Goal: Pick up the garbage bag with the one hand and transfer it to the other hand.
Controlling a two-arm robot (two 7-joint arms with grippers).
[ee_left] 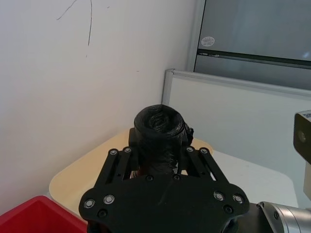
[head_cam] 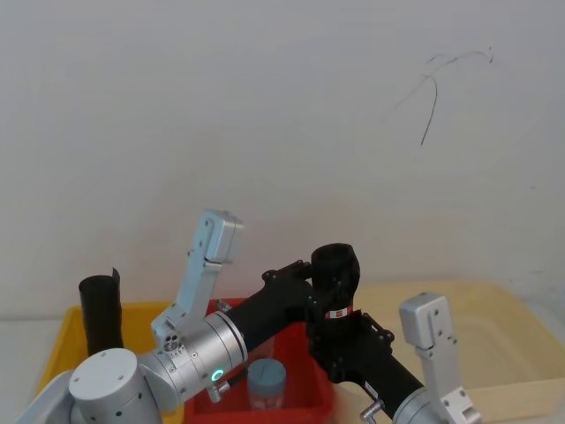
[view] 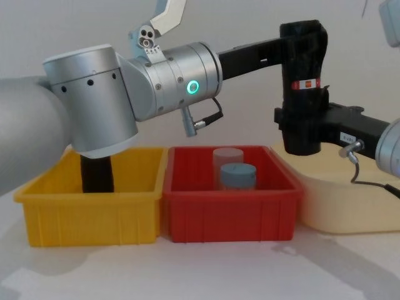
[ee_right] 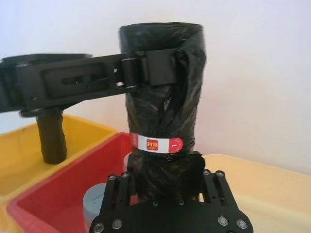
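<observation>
Centrally, the garbage bag stands upright in mid-air, a tight black roll with a red-and-white label band around its middle. It is held above the gap between the red bin and the beige tray, and touches neither.

We see the left gripper closed on the roll above the band. One of its fingers crosses the roll and presses a shallow dent into the plastic. The right gripper takes the roll below the band, its fingers drawn in against both sides. We judge that both hands grip the roll at once, which marks the midpoint of the transfer.

We judge the roll to be light and fairly stiff along its length. Its outer film looks soft and slick, so it may yield or slide under a loose hold. A grip across the roll, clear of the band and well in from either end, seems soundest.

Below, the red bin holds a capped container. At the far left, the yellow bin holds a plain black roll.
</observation>
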